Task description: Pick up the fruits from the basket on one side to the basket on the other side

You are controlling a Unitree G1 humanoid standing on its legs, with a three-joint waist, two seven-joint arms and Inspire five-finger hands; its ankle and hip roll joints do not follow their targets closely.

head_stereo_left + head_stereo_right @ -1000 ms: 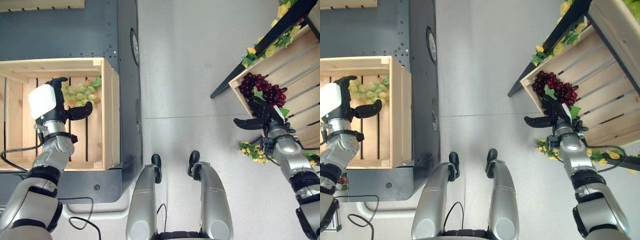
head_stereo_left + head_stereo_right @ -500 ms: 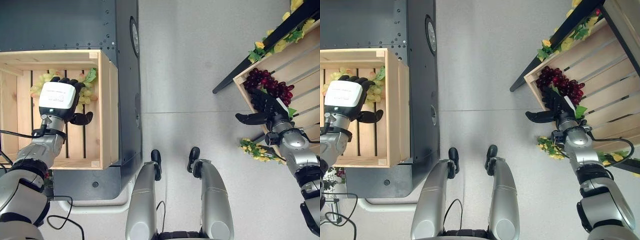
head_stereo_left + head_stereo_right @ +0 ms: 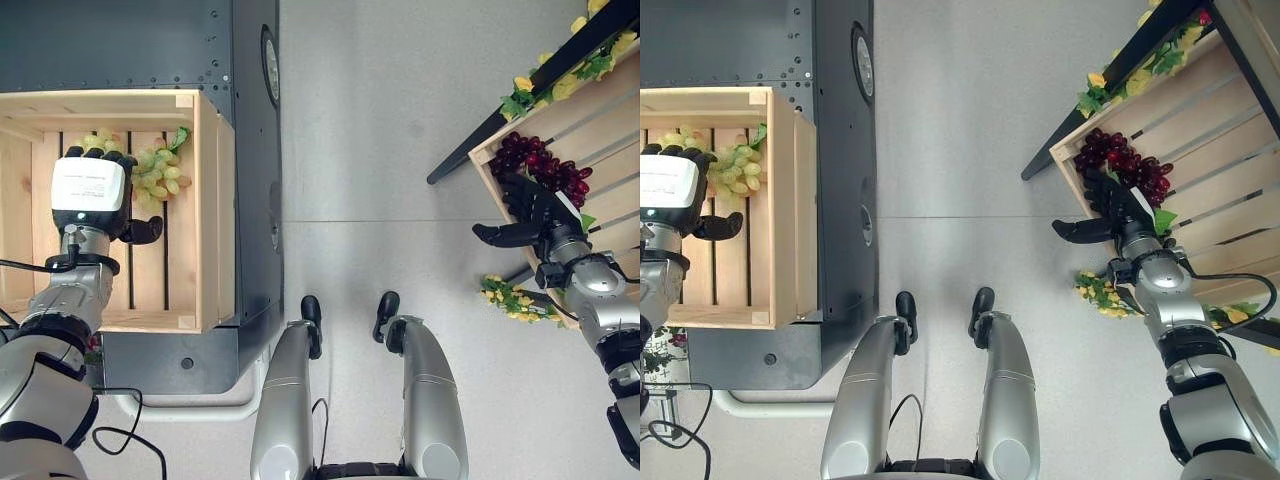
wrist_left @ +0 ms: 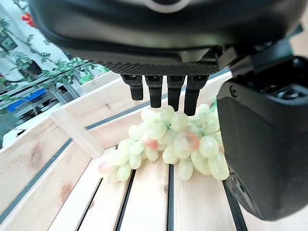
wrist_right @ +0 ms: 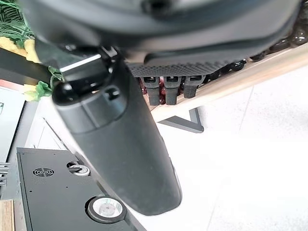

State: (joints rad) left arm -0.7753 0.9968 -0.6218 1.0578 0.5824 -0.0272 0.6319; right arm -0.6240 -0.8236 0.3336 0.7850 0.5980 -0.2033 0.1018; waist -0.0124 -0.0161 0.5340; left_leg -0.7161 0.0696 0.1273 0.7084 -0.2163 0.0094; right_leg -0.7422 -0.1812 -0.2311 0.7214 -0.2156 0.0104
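You are looking at a staged test area, lab-like rather than a real shop. Evidence: smooth pale grey floor (image 3: 400,120) with a seam line, a dark grey riveted metal platform (image 3: 120,45) carrying a slatted wooden crate (image 3: 208,200), and a second wooden crate (image 3: 1200,110) tilted on a black frame, trimmed with artificial yellow flowers and leaves (image 3: 1100,292) like a mock fruit stall.
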